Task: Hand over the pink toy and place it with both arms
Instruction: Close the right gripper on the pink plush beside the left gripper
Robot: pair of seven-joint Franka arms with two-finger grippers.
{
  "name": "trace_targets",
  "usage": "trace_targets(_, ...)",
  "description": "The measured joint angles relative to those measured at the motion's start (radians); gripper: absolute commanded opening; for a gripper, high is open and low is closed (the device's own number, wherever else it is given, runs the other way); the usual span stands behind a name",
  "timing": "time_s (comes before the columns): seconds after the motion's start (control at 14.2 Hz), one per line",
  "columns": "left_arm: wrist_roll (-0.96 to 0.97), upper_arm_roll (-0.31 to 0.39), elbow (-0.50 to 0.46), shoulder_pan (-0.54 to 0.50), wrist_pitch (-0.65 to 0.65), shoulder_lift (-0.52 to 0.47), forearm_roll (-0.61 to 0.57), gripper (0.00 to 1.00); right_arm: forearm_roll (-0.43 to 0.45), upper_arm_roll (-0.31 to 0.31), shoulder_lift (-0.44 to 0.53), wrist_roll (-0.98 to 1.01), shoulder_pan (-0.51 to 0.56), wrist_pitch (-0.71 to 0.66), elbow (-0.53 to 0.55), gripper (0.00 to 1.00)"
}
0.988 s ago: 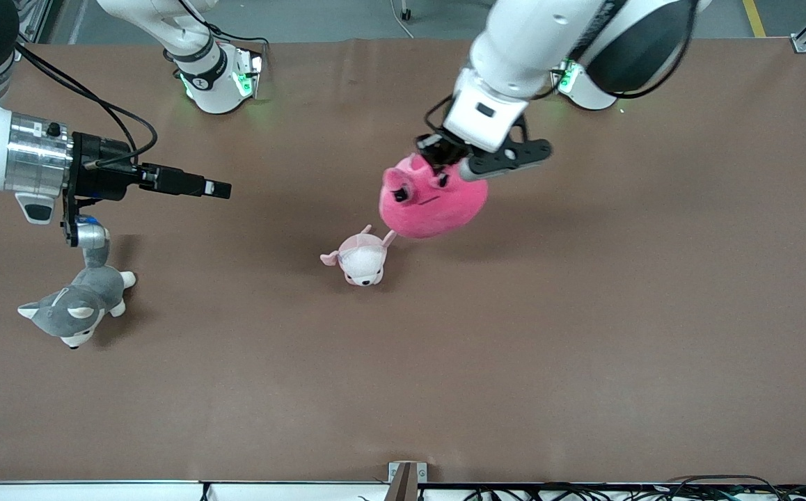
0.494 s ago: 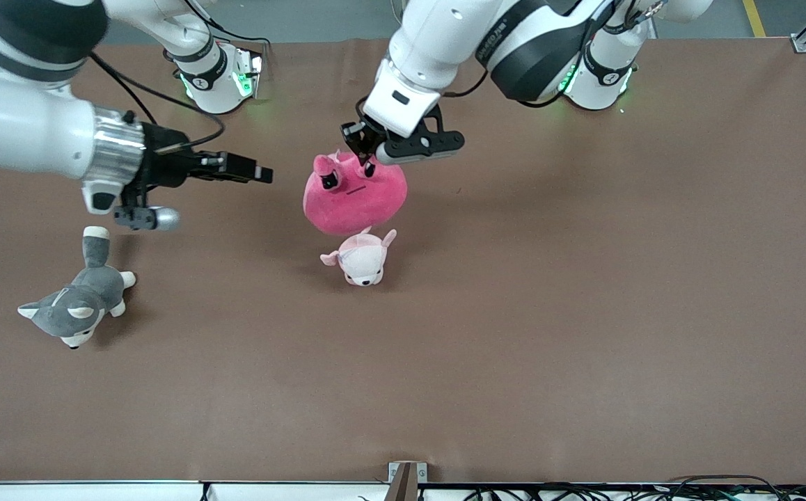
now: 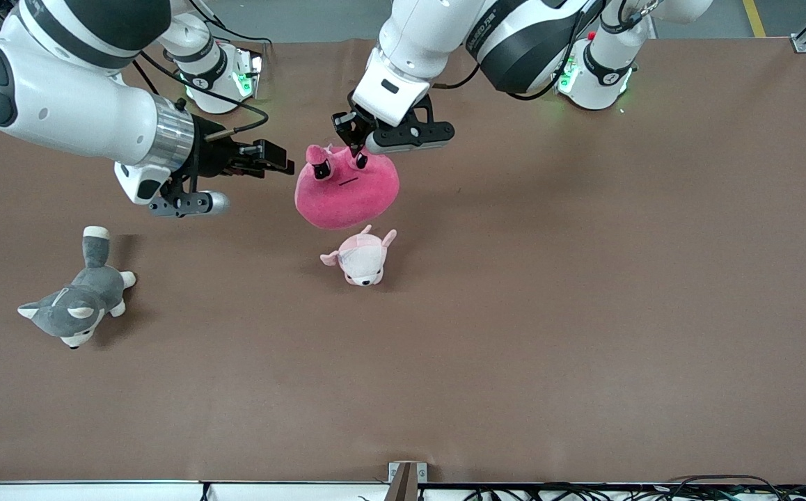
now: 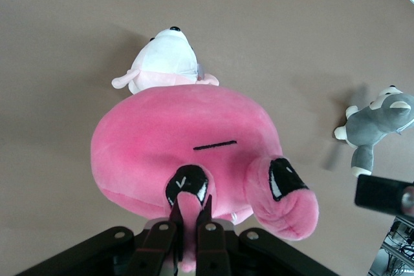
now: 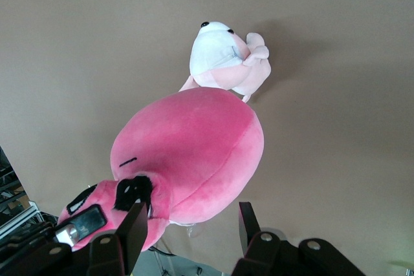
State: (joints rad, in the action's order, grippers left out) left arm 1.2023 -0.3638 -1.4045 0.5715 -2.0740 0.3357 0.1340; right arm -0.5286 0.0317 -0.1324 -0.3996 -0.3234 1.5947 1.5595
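I hold the big round hot-pink plush toy up in the air by one small nub at its top, and I do that on purpose: pinched at a single soft point, the body hangs free below my left gripper, so its broad flank is bare for my other hand to take. In the left wrist view the two black fingers are shut tight on that nub beside a dark eye patch — nothing else of the toy is caught.

The toy hangs over the brown table, above the spot just by the small pale pink-and-white plush animal, which lies on the table a little nearer the front camera. It does not seem to touch that smaller plush.

My right gripper comes in pointing steeply down from the right arm's end of the table, jaws spread but not at their widest, holding nothing. Its tips stand just beside the toy's ear side, not yet around it. In the right wrist view the pink body sits ahead of my fingers, the gap aimed at its upper part.

I judge the handover is about to begin — the taking grip is not yet made. The grey-and-white husky plush lies well apart, toward the right arm's end.
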Motion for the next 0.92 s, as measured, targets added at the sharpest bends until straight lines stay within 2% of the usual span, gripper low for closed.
trace_targets(0.49,0.000,0.000,0.000,0.001,0.000,0.007,0.000,0.01,0.000,-0.001,-0.005,0.000,-0.009,0.001,0.000,0.67)
trace_targets(0.92,0.000,0.000,0.000,0.002,0.004,0.007,0.000,0.01,0.004,-0.001,-0.021,0.000,-0.074,0.022,0.000,0.66)
